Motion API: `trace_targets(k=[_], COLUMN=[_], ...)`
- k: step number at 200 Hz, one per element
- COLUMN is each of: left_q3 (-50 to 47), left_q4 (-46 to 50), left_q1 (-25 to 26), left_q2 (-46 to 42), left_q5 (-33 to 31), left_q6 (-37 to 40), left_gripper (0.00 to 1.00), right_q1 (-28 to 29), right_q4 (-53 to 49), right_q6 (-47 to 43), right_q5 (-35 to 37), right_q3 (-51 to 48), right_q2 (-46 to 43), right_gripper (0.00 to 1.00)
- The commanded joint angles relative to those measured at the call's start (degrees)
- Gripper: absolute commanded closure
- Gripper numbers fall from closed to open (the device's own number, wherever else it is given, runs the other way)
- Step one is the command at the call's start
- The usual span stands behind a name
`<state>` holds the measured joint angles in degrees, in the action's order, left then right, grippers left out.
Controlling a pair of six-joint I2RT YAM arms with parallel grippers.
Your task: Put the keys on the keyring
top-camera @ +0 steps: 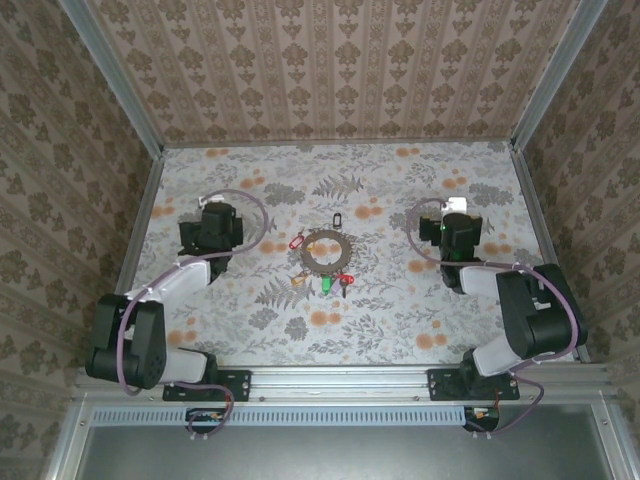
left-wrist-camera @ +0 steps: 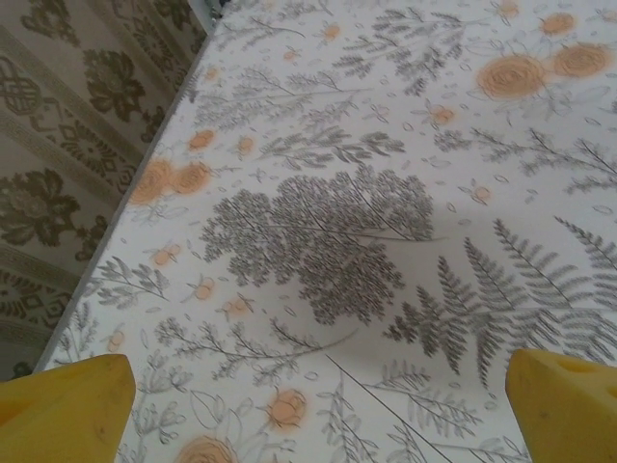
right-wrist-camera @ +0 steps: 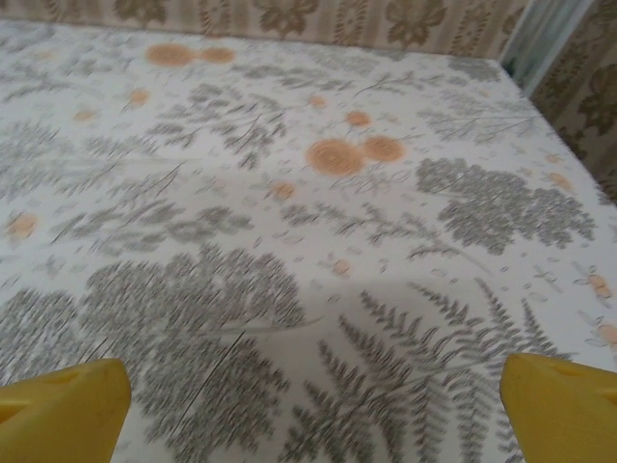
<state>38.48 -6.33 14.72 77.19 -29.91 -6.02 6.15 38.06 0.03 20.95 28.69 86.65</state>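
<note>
The keyring (top-camera: 327, 250) is lying flat at the middle of the floral tabletop (top-camera: 400, 320). The keys (top-camera: 327, 284) are sitting just beside its rim at 12, 10, 8, 6 and 5 o'clock. The left jaws are standing wide apart over bare cloth at the ring's 9 o'clock. The right jaws are gaping equally at 3 o'clock. Both are holding nothing.

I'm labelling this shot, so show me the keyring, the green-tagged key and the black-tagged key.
keyring (top-camera: 312, 252): top external view, left side of its band.
green-tagged key (top-camera: 327, 284): top external view, on the green tag.
black-tagged key (top-camera: 337, 216): top external view, on the black tag.
</note>
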Motion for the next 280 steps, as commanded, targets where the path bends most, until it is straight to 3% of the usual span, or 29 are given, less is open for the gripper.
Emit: trace_targets(k=[1,47,83,95,101,110,158,184,194,280], left_q3=[-3.19,-9.32,-12.92,-15.16,-15.82,-15.04,-15.21,-15.24,-15.19,-15.12], left_q4=[-9.38,-27.46,-35.87,-41.33,-44.41,-40.98,-41.68,-41.80,-41.75,-41.75], left_q1=[-2.57,-8.05,-13.04,-13.33,-13.34,-13.54,-13.66,-13.58,-13.58,-13.53], left_q2=[-0.70,5.72,8.50,10.43,11.21,10.30,10.60,10.53,10.59,10.66], left_q5=[1.16,7.90,23.89,26.30,26.58,27.10,27.25,27.19,27.12,26.92], left_q6=[4.57,7.37,7.41,8.25,8.96,8.33,8.30,8.37,8.35,8.39], left_gripper=[0.00,0.00,0.00,0.00,0.00,0.00,0.00,0.00,0.00,0.00], right_q1=[-0.62,-0.66,-1.59,-2.73,-3.09,-3.32,-3.60,-3.97,-4.11,-4.15], right_q4=[-1.64,-1.44,1.61,2.97,3.04,2.95,3.14,8.17,12.22,11.77], right_q6=[2.53,2.85,3.94,4.66,4.88,4.98,4.49,2.04,2.12,1.99], right_q5=[-0.09,0.40,-0.31,-2.32,-2.93,-3.39,-5.52,-12.76,-12.77,-13.57], right_q3=[1.68,1.56,-0.72,-1.89,-1.88,-1.96,-1.96,-4.23,-5.54,-5.70], right_q2=[0.21,0.25,-0.64,-1.25,-1.22,-1.34,-0.99,0.30,1.59,1.17], right_gripper=[0.00,0.00,0.00,0.00,0.00,0.00,0.00,0.00,0.00,0.00])
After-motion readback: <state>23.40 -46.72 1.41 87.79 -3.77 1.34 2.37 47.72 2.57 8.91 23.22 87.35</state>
